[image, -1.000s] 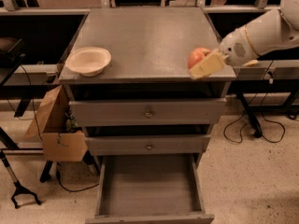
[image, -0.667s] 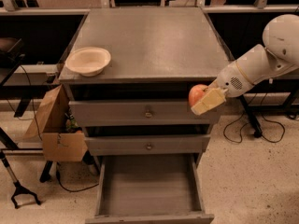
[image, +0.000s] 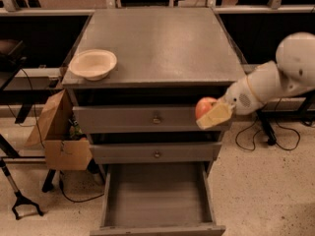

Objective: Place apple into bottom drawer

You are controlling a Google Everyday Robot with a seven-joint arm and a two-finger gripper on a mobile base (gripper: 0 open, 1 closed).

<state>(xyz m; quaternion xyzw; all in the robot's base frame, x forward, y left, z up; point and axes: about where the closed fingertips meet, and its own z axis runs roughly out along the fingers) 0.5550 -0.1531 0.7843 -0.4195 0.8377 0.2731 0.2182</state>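
The orange-red apple (image: 204, 106) is held in my gripper (image: 210, 114), in front of the top drawer's right end. My gripper is shut on it, with a cream finger (image: 215, 116) under and in front of the apple. My white arm (image: 268, 85) reaches in from the right. The bottom drawer (image: 110, 200) is pulled out and open below, a deep grey tray with nothing showing inside. The apple hangs well above it, over its right side.
A cream bowl (image: 93, 63) sits on the cabinet top (image: 162, 38) at the front left. Two upper drawers with brass knobs (image: 156, 118) are shut. A cardboard box (image: 59, 132) stands left of the cabinet. Cables lie on the floor at right.
My gripper has carried the apple off the cabinet top, down over its front edge, to the level of the top drawer's front.
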